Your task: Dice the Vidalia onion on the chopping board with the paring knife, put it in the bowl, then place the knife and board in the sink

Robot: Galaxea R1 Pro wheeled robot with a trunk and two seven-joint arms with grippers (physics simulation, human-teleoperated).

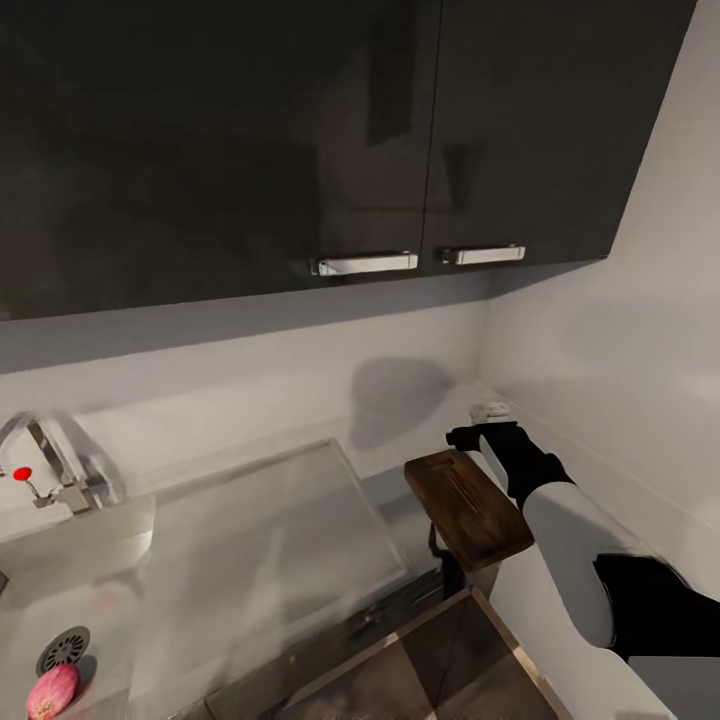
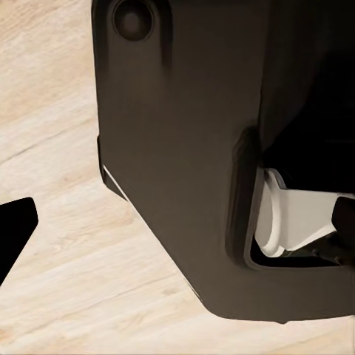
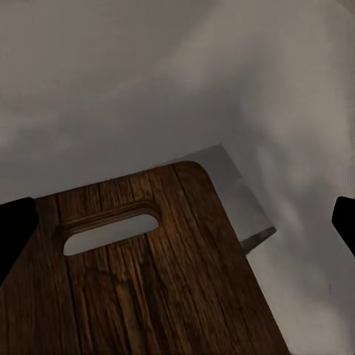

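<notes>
Dark-brown wood fills much of the right wrist view: the chopping board [image 3: 155,259] lies below the right tool [image 3: 177,222], its handle slot [image 3: 111,231] toward the wall, and the two black fingertips [image 3: 15,237] stand far apart at either edge of that picture, so the tool is wide and holds nothing. From the head view the chopping board [image 1: 468,505] sits on the grey counter [image 1: 400,450] near the right-hand corner, its near end reaching past the counter's front edge, with the right tool [image 1: 480,437] just above its far end. A small white thing [image 1: 491,410] shows beyond the tool by the wall; it may be the bowl, but the arm hides most of it and I cannot tell.

Left of the board lies the steel sink [image 1: 250,560] with its flat drainboard. The tap [image 1: 50,455] with its red knob [image 1: 21,473] stands at the far left. In the basin, the pinkish Vidalia onion [image 1: 53,692] rests just beside the dark round drain [image 1: 63,649], well apart from the board.

Dark wall cabinets [image 1: 300,140] with two chrome handles [image 1: 365,264] hang above the counter.

In the left wrist view, one black fingertip [image 2: 16,229] of the left tool shows over pale wooden floor [image 2: 59,148], beside a dark part of the robot's body [image 2: 185,185]. Whether that tool is wide or narrow cannot be told.
</notes>
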